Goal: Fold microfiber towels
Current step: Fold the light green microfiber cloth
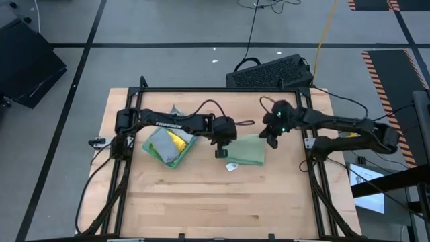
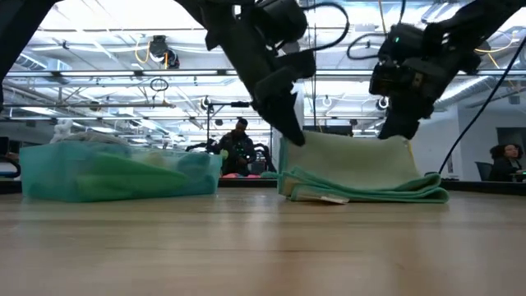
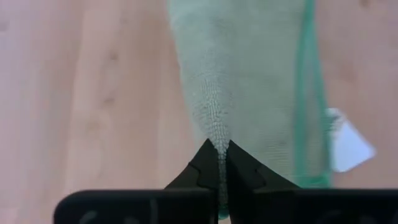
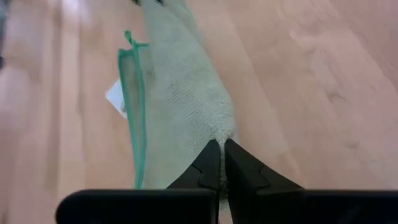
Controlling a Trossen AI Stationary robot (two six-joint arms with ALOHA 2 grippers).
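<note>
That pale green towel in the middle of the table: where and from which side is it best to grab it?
By its two raised corners, from above. The pale green towel is thin and limp, so pinching an edge works: the left pincer and right pincer each nip a corner, lifting one layer upright over the rest.

The pale sage green towel (image 3: pixel 249 81) is soft cloth with a fine, nubby matt pile and a smoother stitched green hem; a small white paper-like tag (image 3: pixel 348 146) lies at its edge. The table (image 1: pixel 201 202) is smooth, light wood with a faint sheen. Each hand (image 3: pixel 219 158) has matt black, plastic-looking fingers.
</note>
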